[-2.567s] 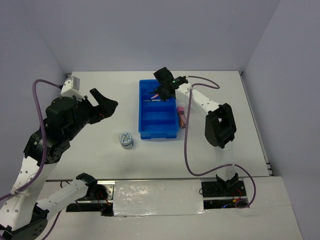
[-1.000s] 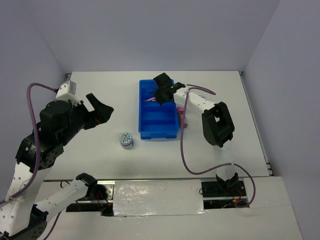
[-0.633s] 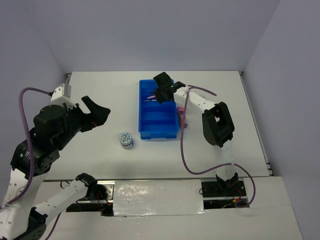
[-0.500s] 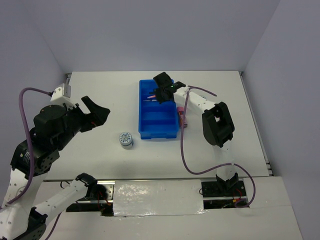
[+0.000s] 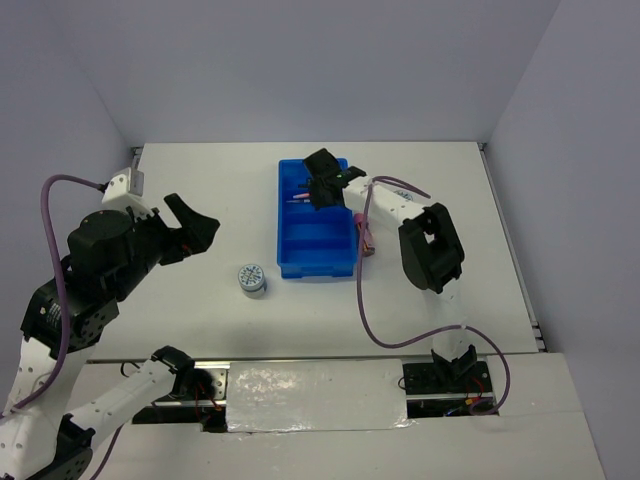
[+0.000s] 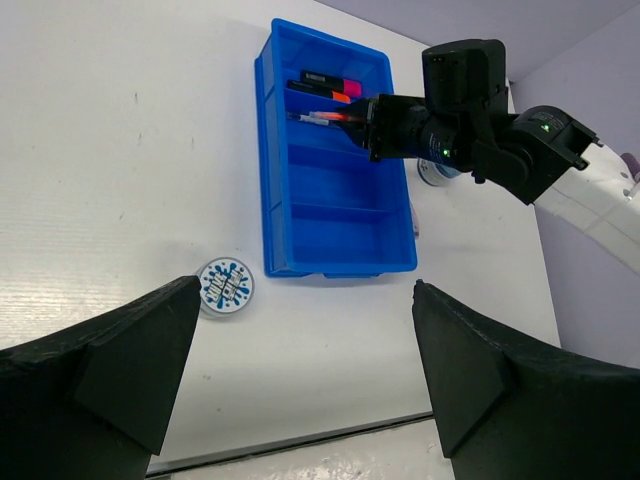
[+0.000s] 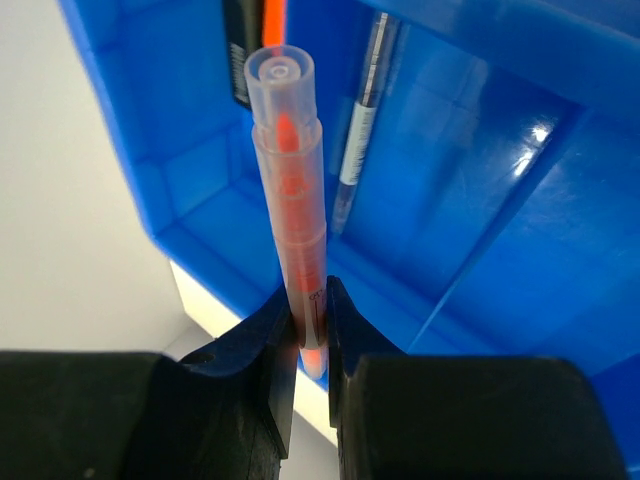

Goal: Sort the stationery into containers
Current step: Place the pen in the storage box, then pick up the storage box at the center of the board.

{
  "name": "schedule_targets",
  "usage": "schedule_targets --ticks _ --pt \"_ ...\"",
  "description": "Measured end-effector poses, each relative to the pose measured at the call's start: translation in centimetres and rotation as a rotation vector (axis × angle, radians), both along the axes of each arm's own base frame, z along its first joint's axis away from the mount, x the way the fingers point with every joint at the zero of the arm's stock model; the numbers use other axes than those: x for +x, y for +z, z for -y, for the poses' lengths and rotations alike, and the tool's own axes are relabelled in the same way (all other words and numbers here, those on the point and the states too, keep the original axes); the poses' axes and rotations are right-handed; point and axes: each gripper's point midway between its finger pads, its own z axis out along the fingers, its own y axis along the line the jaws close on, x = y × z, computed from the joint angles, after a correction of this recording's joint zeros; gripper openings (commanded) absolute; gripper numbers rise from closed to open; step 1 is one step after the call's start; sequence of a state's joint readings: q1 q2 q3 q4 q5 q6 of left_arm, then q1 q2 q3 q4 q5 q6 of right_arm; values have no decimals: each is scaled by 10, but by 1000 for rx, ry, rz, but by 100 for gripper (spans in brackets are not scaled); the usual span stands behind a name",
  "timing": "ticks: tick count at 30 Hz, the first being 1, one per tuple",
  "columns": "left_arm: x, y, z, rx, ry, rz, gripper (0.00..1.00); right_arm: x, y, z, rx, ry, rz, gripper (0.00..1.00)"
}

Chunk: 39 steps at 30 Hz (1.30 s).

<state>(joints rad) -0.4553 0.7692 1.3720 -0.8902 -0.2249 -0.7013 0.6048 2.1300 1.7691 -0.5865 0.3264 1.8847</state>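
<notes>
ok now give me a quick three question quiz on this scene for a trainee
1. True or false: the left gripper is shut on the round blue-white tape roll.
2. What does the right gripper hold? a) nothing b) a thin translucent orange pen c) the tape roll
3. Where does the tape roll lie?

Key:
1. False: it is open and empty.
2. b
3. On the white table, by the near left corner of the blue plastic tray in the top view.
</notes>
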Motion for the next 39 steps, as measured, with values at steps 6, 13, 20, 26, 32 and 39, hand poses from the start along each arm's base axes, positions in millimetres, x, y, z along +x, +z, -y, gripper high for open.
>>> schedule_targets --ticks 6,13,20,26,32,39 --pt "0 -1 -1 20 -6 5 99 -5 -10 -4 -2 3 -12 20" --pt "0 -1 -2 34 -11 8 99 -3 -9 -5 3 1 -3 34" --pt "0 0 -4 46 -8 16 99 -1 -7 -7 9 9 12 40" --pt "4 -5 -5 62 5 -2 99 8 13 -11 -88 130 95 63" --pt "22 -37 -1 146 27 -151 99 11 113 -6 -312 439 358 100" --pt "53 -129 22 290 -37 -457 99 -48 241 94 -634 589 517 100"
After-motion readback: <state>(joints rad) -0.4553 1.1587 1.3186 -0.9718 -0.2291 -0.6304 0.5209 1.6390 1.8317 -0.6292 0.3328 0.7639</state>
